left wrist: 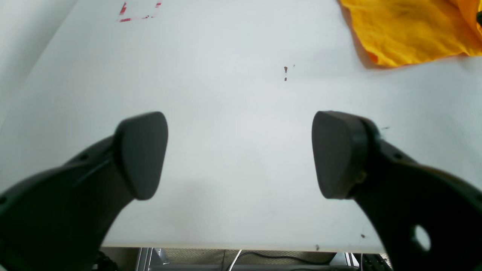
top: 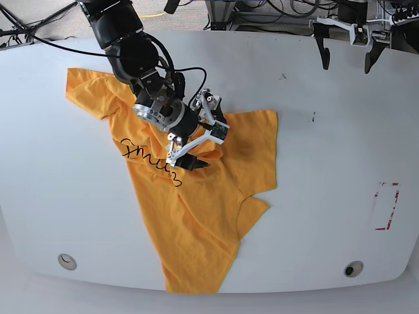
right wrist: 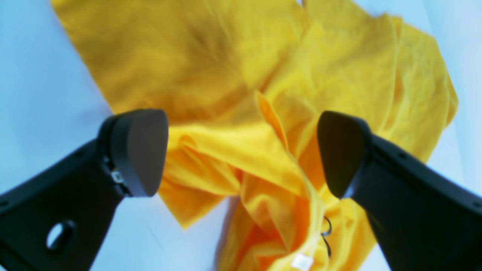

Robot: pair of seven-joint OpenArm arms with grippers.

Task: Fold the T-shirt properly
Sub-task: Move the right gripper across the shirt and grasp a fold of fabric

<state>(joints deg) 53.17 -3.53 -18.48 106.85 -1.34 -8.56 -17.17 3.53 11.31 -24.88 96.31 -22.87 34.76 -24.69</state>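
Observation:
The orange-yellow T-shirt [top: 190,216] lies crumpled and partly bunched on the white table [top: 314,163], with black cursive lettering [top: 147,156] facing up. My right gripper [top: 201,145] hovers open just above the bunched middle of the shirt, nothing between its fingers. In the right wrist view the open gripper [right wrist: 241,150] frames raised folds of the T-shirt [right wrist: 233,75], and a small white tag [right wrist: 303,261] shows at the bottom. My left gripper [top: 347,67] hangs open at the table's far right, away from the shirt. In its own view the left gripper [left wrist: 241,154] is over bare table, a T-shirt corner [left wrist: 406,34] at top right.
A red tape outline [top: 386,206] marks the table's right side, also visible as red tape [left wrist: 139,11] in the left wrist view. Two round holes [top: 353,269] sit near the front edge. Cables and frames run behind the table's far edge [top: 249,13].

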